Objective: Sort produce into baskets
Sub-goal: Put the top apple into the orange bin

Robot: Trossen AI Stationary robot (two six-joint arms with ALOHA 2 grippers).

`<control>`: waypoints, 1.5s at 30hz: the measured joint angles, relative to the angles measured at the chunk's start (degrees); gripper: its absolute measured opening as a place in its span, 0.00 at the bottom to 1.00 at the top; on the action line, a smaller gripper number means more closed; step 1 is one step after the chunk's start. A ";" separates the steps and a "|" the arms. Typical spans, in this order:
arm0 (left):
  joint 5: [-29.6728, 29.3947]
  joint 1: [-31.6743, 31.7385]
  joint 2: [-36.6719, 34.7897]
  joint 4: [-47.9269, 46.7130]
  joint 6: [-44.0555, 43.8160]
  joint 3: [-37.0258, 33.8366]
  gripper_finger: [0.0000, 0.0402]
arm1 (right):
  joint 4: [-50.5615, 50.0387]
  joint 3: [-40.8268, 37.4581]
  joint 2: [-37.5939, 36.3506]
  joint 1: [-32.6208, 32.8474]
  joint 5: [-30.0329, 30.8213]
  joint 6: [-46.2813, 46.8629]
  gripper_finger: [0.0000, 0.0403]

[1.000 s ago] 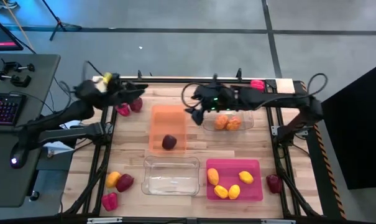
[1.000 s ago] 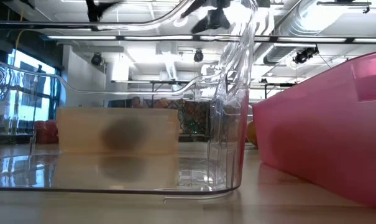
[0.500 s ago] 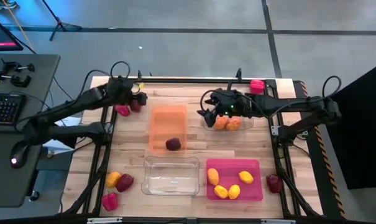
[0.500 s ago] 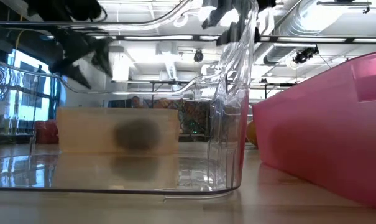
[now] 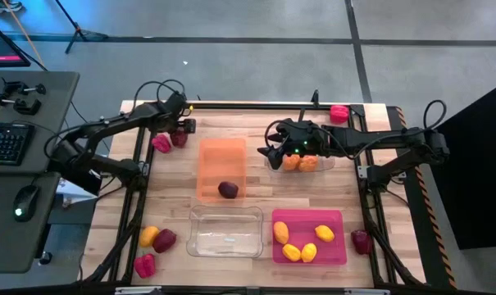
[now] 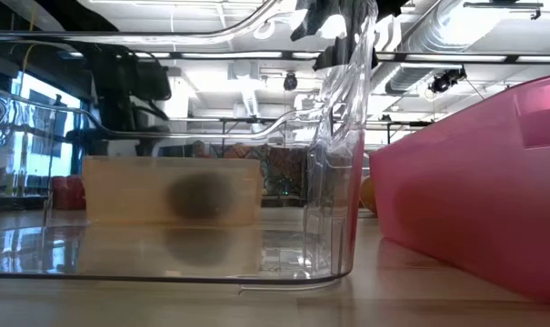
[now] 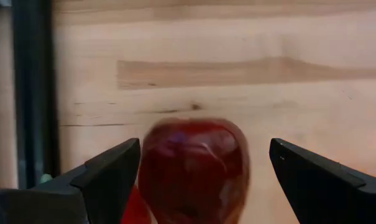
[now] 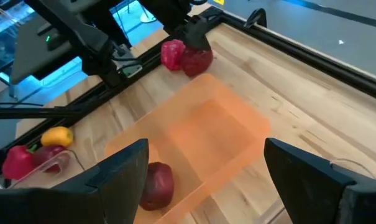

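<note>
My left gripper (image 5: 182, 129) hangs open, pointing down over a dark maroon round one (image 7: 194, 168) at the table's far left. Its fingers stand on either side of that fruit and touch nothing. A red-pink pepper (image 5: 161, 144) lies beside the same fruit (image 5: 179, 138). My right gripper (image 5: 271, 152) hovers open at the left end of the far clear basket (image 5: 323, 165), which holds orange round ones (image 5: 300, 162). The orange basket (image 5: 222, 161) holds one maroon fruit (image 5: 228, 190). Yellow lemons (image 5: 301, 243) lie in the magenta-pink basket (image 5: 336, 218).
A second clear basket (image 5: 225, 242) stands near the front. Loose produce lies at the near left (image 5: 155, 240), with a pepper (image 5: 144, 265) below it. A maroon fruit (image 5: 361, 241) lies at the near right and a pink pepper (image 5: 339, 112) at the far right. Black frame rails border the table.
My left gripper has swung toward the far left corner, tipped from nearly level to pointing down, and sunk over the maroon fruit there, staying open. My right gripper has drawn a little toward the table's right. The maroon fruit in the orange basket has rolled slightly.
</note>
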 joint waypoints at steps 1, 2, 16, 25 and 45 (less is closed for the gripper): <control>-1.33 -0.21 0.26 0.01 -1.10 0.00 0.86 | -0.06 0.00 0.00 0.12 -0.01 0.12 0.77; -2.81 -0.51 0.49 -0.02 -2.14 0.00 0.86 | -0.06 0.00 0.00 0.29 0.00 0.28 0.77; -8.30 -3.24 0.69 -0.25 -10.18 0.02 0.86 | -0.09 0.00 0.00 1.25 1.10 -1.58 0.77; -6.63 -3.70 1.43 -0.69 -12.87 -0.09 0.86 | -0.16 0.00 0.01 1.17 1.29 -1.66 0.77; -5.32 -4.63 10.36 2.38 -8.13 0.31 0.73 | -0.51 0.00 0.02 1.17 1.31 -1.58 0.77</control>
